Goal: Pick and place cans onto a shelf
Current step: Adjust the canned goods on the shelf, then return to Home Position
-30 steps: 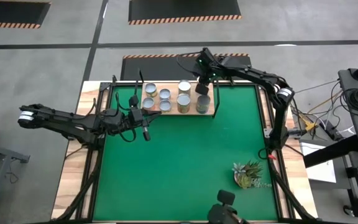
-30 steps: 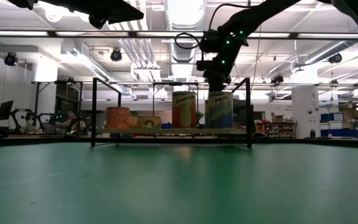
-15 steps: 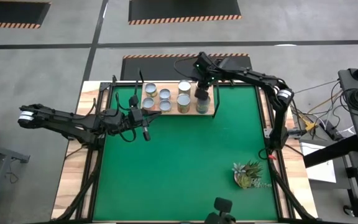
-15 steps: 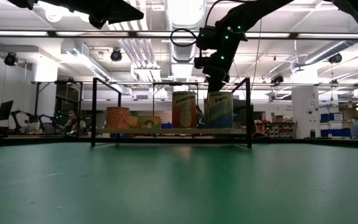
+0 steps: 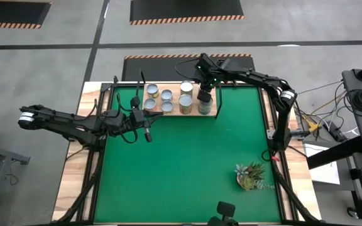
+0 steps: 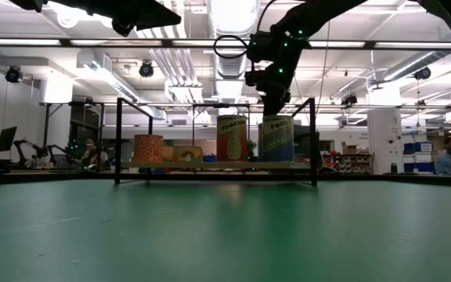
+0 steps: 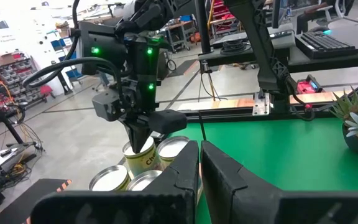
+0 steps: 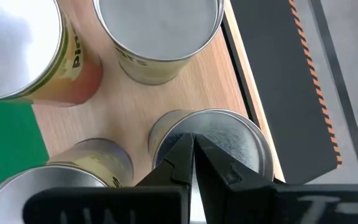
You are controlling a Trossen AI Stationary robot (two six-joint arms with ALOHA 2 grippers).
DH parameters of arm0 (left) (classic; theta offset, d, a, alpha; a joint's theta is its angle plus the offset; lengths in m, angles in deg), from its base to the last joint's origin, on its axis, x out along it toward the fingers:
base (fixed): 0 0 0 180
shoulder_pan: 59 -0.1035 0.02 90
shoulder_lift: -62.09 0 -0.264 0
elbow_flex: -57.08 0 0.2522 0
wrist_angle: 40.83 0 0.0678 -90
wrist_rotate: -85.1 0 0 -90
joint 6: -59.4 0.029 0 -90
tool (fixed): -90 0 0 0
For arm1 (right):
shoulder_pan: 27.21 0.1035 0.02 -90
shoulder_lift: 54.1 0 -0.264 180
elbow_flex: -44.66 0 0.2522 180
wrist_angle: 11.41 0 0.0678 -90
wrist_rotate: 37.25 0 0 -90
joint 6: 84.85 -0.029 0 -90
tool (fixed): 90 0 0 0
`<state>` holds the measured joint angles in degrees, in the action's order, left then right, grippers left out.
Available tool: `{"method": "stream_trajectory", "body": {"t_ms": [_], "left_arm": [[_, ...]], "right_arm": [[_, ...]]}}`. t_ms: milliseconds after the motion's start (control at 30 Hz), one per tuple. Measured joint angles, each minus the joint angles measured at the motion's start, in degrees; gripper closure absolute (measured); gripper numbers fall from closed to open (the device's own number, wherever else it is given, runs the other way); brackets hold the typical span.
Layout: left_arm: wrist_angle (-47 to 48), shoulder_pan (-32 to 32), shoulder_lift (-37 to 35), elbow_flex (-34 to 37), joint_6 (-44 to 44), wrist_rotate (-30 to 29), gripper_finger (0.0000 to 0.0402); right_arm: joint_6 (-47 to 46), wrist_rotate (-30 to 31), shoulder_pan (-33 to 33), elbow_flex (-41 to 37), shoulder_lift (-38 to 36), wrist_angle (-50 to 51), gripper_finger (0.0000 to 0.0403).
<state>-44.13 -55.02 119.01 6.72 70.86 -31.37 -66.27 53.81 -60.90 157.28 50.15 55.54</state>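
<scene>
The light-wood shelf (image 5: 213, 113) lies at the far edge of the green mat (image 5: 187, 163) and carries several cans with silver tops (image 5: 166, 95). My right gripper (image 5: 204, 95) is shut and points steeply down over the rightmost can (image 6: 277, 139), near the shelf's right end. The right wrist view shows its tips (image 8: 193, 142) over that can's round top (image 8: 229, 134). My left gripper (image 5: 148, 133) hovers shut and level near the shelf's left end, holding nothing. My right gripper comes from above with its shut fingers (image 7: 139, 138) pointing down at the middle of the rightmost can's top (image 8: 219, 127). That can stands upright on the shelf. I cannot tell whether the tips touch the lid or stop just short of it.
A small potted plant (image 5: 251, 176) sits at the mat's near right. Black shelf brackets (image 6: 313, 141) rise at the board's ends. Tall cans (image 6: 232, 139) stand close beside the rightmost one. The middle of the mat lies open.
My right gripper has shifted a little toward the table's near edge above the shelf's right end and tipped slightly, staying shut over the rightmost can. The cans have not moved.
</scene>
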Motion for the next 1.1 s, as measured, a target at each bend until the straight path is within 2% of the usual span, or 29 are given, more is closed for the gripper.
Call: {"method": "stream_trajectory", "body": {"t_ms": [767,967,1100], "left_arm": [[0.0,0.0,0.0,0.0,0.0,0.0,0.0402],[0.0,0.0,0.0,0.0,0.0,0.0,0.0402],[0.4,0.0,0.0,0.0,0.0,0.0,0.0402]], "right_arm": [[-0.2,0.6,0.8,0.0,-1.3,-0.2,0.0394],[-1.1,0.5,2.9,0.0,-3.1,-0.4,0.0394],[-2.6,-2.0,6.9,-1.4,-5.6,-2.4,0.0394]]}}
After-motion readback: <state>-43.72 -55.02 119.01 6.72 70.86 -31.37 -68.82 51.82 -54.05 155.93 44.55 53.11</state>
